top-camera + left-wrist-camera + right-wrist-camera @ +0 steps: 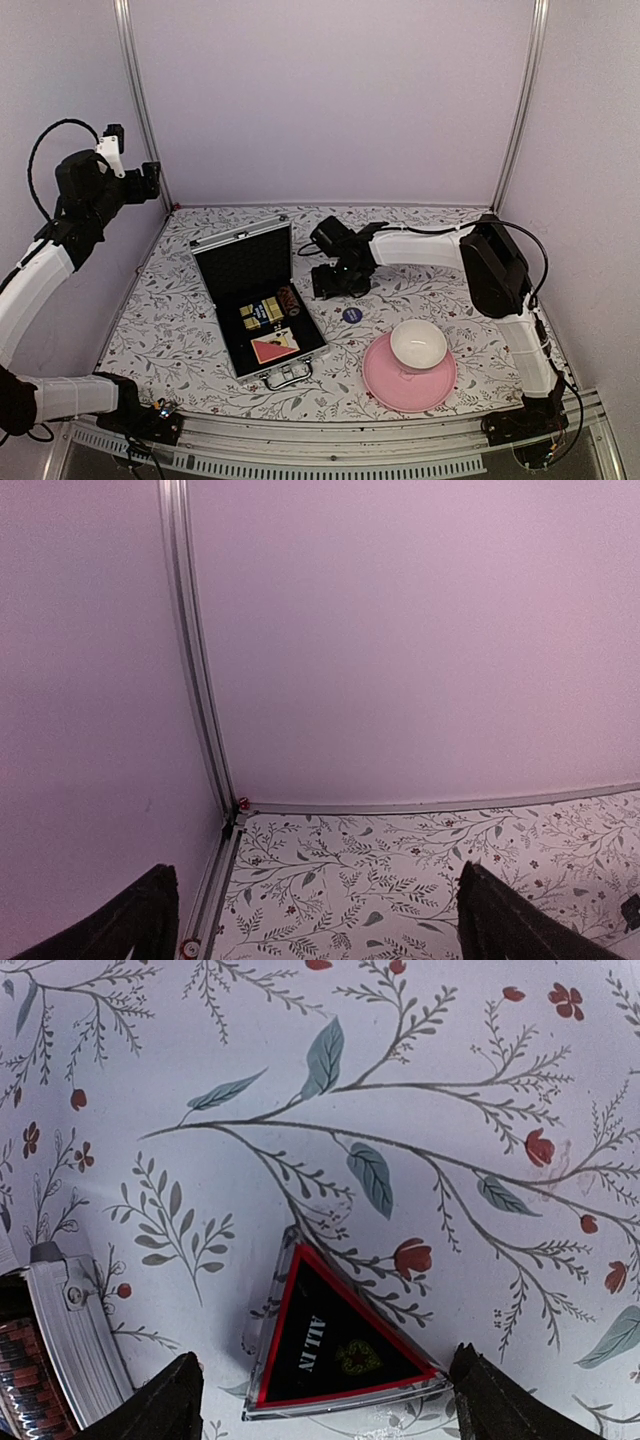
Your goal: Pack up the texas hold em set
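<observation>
Left tool (315, 895) high, open, right tool (325, 1365) open

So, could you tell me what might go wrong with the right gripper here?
The triangular ALL IN marker lies flat on the cloth, so the right gripper, open over it, may skid off its thin edge. The briefcase wall sits close beside one finger and could get bumped.

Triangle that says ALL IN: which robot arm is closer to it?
The right. The right gripper is just above the triangle, jaws open on either side of it. The left gripper is up high by the far left corner, far away.
</observation>
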